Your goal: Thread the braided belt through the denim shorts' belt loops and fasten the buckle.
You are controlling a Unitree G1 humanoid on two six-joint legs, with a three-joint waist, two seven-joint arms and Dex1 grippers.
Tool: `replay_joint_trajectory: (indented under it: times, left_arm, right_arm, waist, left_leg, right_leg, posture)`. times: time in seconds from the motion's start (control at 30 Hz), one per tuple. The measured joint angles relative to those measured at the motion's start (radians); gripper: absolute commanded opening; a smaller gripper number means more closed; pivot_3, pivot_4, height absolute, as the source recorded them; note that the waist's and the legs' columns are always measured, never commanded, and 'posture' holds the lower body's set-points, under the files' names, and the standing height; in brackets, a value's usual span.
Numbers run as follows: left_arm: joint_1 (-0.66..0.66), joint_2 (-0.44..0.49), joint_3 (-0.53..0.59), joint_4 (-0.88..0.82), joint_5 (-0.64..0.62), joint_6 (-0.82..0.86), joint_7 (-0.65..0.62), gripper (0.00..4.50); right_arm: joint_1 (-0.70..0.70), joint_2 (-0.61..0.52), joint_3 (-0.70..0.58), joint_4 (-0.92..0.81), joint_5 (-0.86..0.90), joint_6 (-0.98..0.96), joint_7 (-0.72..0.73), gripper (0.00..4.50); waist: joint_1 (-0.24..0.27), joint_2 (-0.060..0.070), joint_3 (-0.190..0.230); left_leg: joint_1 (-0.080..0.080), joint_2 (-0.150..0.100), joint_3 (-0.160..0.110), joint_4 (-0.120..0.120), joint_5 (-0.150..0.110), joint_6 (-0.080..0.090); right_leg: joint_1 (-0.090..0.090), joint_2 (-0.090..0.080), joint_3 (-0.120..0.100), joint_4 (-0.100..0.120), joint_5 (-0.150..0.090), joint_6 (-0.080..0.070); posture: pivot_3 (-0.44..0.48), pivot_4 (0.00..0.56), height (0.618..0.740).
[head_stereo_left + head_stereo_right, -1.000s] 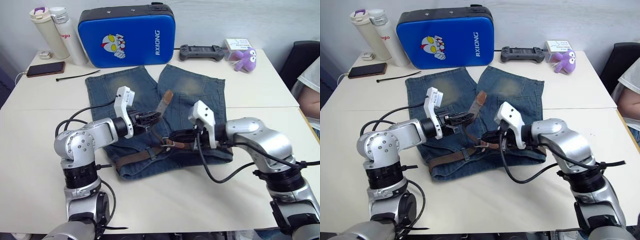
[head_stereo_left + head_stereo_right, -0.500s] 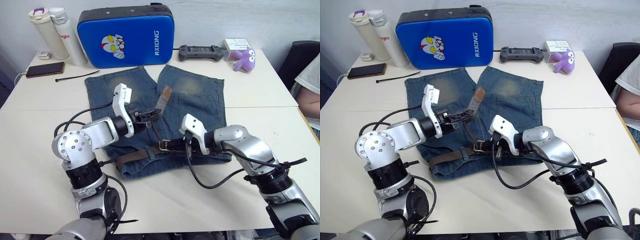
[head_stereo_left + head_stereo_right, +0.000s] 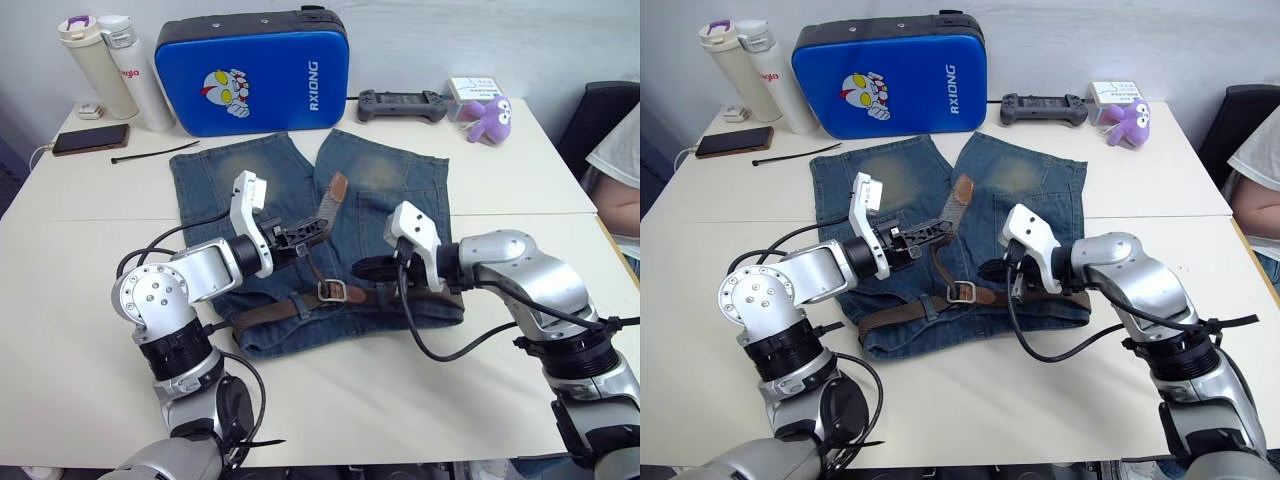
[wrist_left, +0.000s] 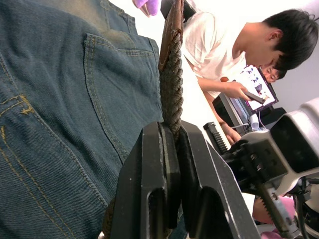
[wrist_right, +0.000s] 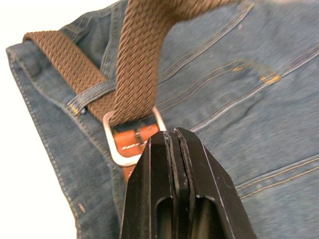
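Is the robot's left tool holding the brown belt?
Yes, the left tool is shut on the braided belt, whose end rises from between its fingers.

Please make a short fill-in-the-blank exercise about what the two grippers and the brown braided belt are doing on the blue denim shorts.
1. The left gripper is shut on the brown braided ____, lifting its free end off the blue denim shorts.
2. The belt passes through the silver metal ____, which lies on the waistband.
3. The right gripper has its fingers ____, holding nothing.
4. Behind the shorts stands a ____ hard case with a cartoon figure.

Missing words: belt; buckle; shut; blue
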Motion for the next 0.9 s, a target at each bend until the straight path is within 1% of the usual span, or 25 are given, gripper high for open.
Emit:
replay_joint_trajectory:
  times: [0.1,0.3,0.63,0.9]
  left_arm:
    - [0.003,0.008,-0.001,-0.001,0.0,0.001,-0.001,0.0]
    - [0.069,0.074,-0.046,-0.019,0.002,-0.003,-0.014,0.0]
    - [0.077,0.075,-0.059,-0.029,0.001,-0.027,-0.022,0.0]
    - [0.099,0.121,-0.055,-0.029,0.001,-0.034,-0.031,0.0]
  right_arm:
    - [0.017,0.02,0.03,0.021,-0.006,-0.013,0.0,0.04]
    - [0.025,0.035,0.048,0.039,-0.014,-0.021,0.008,0.04]
    - [0.017,0.107,0.057,0.076,-0.015,-0.025,0.009,0.04]
    - [-0.01,0.158,0.081,0.125,-0.032,-0.063,0.01,0.04]
  waist:
    - [-0.001,0.0,0.0]
    - [0.0,0.0,0.0]
    - [-0.002,0.0,0.0]
    - [-0.002,0.0,0.0]
  left_leg:
    - [0.0,0.0,0.0,0.0,0.0,0.0]
    - [0.0,0.0,0.0,0.0,0.0,0.0]
    - [0.001,0.0,0.0,0.0,0.0,0.0]
    - [0.001,0.0,0.0,0.0,0.0,0.0]
  right_leg:
    - [0.0,0.0,0.0,0.0,0.0,0.0]
    - [0.0,0.0,0.0,0.0,0.0,0.0]
    - [0.0,0.0,0.0,0.0,0.0,0.0]
    - [0.0,0.0,0.0,0.0,0.0,0.0]
  posture:
    - [0.0,0.15,0.74]
    - [0.0,0.15,0.74]
    - [0.0,0.15,0.74]
    - [0.0,0.15,0.74]
